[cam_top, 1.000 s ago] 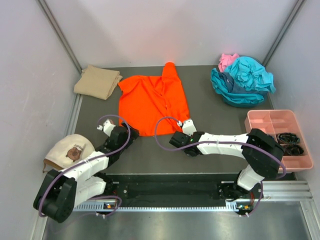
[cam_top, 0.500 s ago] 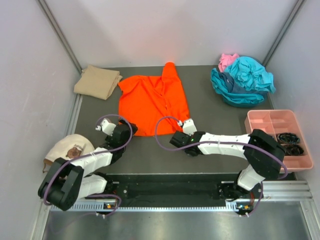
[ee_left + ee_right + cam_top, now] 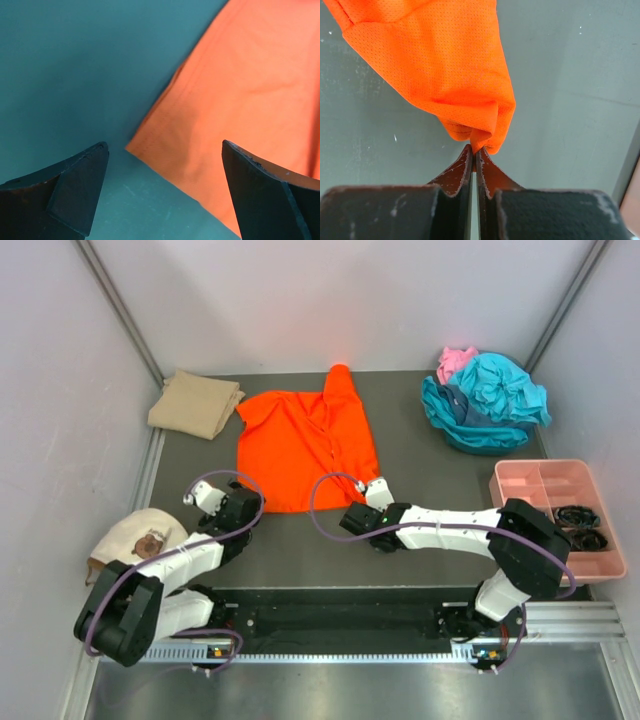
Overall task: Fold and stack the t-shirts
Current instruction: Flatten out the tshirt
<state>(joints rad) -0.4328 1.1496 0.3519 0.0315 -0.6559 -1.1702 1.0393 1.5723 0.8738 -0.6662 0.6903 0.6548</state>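
Note:
A bright orange t-shirt [image 3: 305,445] lies spread on the table's middle. My right gripper [image 3: 373,485] is shut on its near right corner; in the right wrist view the cloth [image 3: 435,55] bunches at the pinched tips [image 3: 474,148]. My left gripper [image 3: 250,504] is open at the shirt's near left corner; in the left wrist view that corner [image 3: 150,150] lies on the table between the spread fingers [image 3: 163,146]. A folded tan shirt [image 3: 195,403] lies back left. Crumpled teal shirts [image 3: 485,400] and a pink one [image 3: 455,362] are piled back right.
A cream cap-like thing [image 3: 135,540] sits at the near left beside the left arm. A pink compartment tray [image 3: 520,480] with black items [image 3: 580,525] stands at the right edge. Grey walls enclose the table on three sides.
My left gripper has shifted a little to the left, near the shirt's near left corner. The right gripper and the shirt have not visibly moved.

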